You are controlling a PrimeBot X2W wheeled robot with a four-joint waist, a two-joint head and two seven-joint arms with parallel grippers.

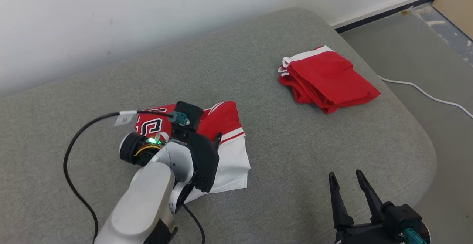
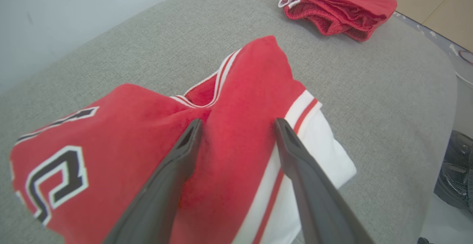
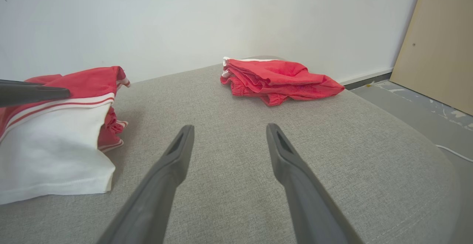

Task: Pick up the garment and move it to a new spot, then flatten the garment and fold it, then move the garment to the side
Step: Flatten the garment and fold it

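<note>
Bunched up on the grey upholstered cushion, the red-and-white lettered jersey sits under the left end effector, released with fingers spread, while the right end effector idles released nearby; flattening, folding and moving aside remain.

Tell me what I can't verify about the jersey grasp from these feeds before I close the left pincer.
- Head view: the left arm's wrist hides the middle of the red-and-white fabric jersey.
- Left wrist view: whether the open left pincer touches the jersey is unclear.
- Right wrist view: the frame's left edge crops the jersey.
</note>
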